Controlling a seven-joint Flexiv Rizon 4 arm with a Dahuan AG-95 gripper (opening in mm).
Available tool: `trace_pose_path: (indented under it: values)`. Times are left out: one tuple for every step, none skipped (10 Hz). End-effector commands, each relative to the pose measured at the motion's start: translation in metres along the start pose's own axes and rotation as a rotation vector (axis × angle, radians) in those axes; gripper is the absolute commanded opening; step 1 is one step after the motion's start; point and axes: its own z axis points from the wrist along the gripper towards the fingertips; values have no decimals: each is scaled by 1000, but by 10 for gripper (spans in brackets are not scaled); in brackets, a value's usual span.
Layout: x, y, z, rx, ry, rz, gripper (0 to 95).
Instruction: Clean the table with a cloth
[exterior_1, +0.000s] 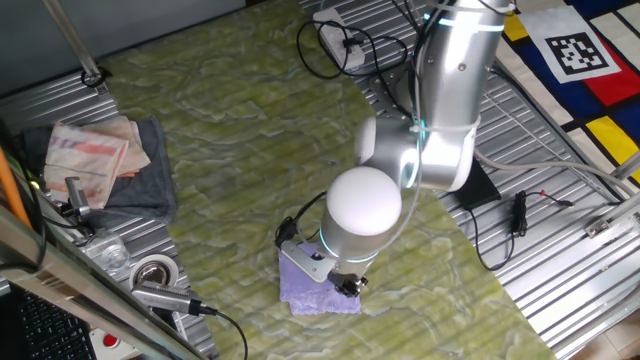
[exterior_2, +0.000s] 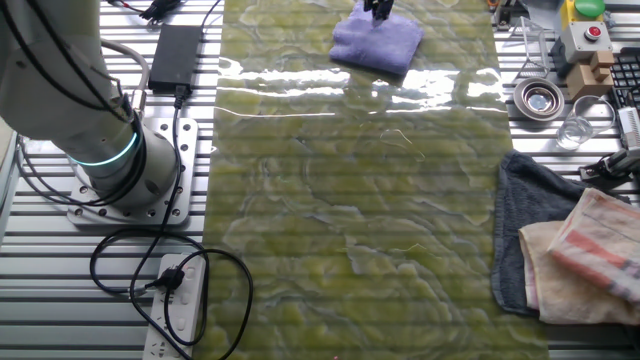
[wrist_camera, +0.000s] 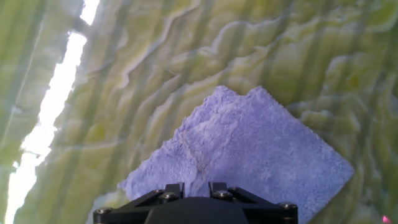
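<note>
Arm's gripper (exterior_1: 349, 284) sits on folded lilac terry cloth (wrist_camera: 249, 152) on yellow-green marbled table (exterior_2: 350, 200); jaws' opening can't tell. Hand view alone shows cloth's nap.

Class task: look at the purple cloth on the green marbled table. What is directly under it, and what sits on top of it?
The purple cloth lies flat on the table; the gripper presses on its edge. The surface beneath is covered.
</note>
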Motion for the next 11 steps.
trace_pose_path:
  values:
    - [1,-1,2,3,-8,1,380]
    - [1,0,4,4,-15,0,380]
    - [1,0,5,4,-17,-3,570]
    - [1,0,6,5,-19,-6,570]
    - [1,0,7,5,-22,-13,570]
    - [1,0,7,7,-20,-16,570]
    - [1,0,8,22,-14,-13,570]
    - [2,0,8,29,-12,-8,570]
    - [2,0,9,39,-10,-7,570]
    - [2,0,9,45,-13,-6,570]
    - [2,0,11,48,-16,-6,570]
